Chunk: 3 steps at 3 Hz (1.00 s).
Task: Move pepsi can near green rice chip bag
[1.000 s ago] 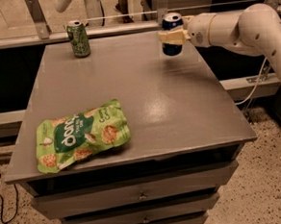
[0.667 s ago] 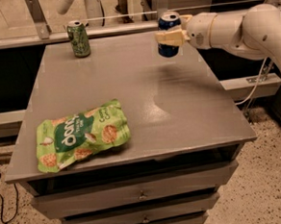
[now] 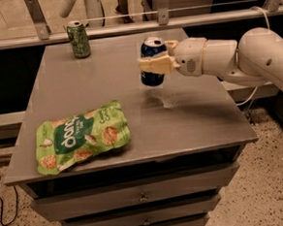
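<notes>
Tool [image 3: 151, 61] closed on the pepsi can [image 3: 152, 78], gripping it from the side about mid-height. One cream finger [image 3: 153, 65] lies across the front of the can. The second finger is mostly behind the can, only its root showing at the upper right. Tool reaches in horizontally from the right on a white arm [image 3: 225, 59]. The arm is cut off by the right frame edge.

Pepsi can: upright, long axis vertical, silver top up. It sits over the rear-middle of the bench [image 3: 200, 115], a little right of centre. Base appears slightly above the surface, with a dark patch on the bench just below it. It does not touch the bench. The front finger covers the middle band of the can, so the logo shows only in part.

Count: two cans, one bag, one tool.

Second can is a green can [image 3: 78, 39], upright, at the rear-left corner of the bench, well apart from the pepsi can.

Green rice chip bag [image 3: 82, 137] lies flat at the front-left of the bench. Its long axis runs diagonally from front-left to rear-right, with the white lettering turned sideways. Its lower-left corner is near the bench edge. Bag and pepsi can are apart, with bare bench between them.

Drawer fronts [image 3: 142, 196] below the bench top; the lowest is cut by the bottom edge. Metal rail [image 3: 126, 26] behind the bench.
</notes>
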Each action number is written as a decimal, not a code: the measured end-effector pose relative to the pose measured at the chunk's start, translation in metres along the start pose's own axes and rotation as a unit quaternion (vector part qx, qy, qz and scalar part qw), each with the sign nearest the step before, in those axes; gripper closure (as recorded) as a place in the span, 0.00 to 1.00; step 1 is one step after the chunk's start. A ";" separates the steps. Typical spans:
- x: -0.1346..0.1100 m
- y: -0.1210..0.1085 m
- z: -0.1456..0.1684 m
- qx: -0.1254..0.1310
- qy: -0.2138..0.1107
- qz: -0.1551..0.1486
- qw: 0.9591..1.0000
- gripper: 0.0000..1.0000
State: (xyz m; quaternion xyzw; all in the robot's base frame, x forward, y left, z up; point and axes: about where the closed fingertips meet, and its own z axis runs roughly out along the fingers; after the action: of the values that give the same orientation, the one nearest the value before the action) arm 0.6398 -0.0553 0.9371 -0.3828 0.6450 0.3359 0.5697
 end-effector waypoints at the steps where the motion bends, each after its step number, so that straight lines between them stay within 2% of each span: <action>1: 0.018 0.037 0.005 -0.024 0.008 0.009 1.000 1.00; 2: 0.035 0.059 0.013 -0.042 0.013 0.009 0.999 0.87; 3: 0.042 0.074 0.023 -0.064 0.013 -0.006 0.998 0.64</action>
State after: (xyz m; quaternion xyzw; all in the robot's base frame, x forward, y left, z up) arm 0.5836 -0.0042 0.8924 -0.4269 0.6274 0.3682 0.5372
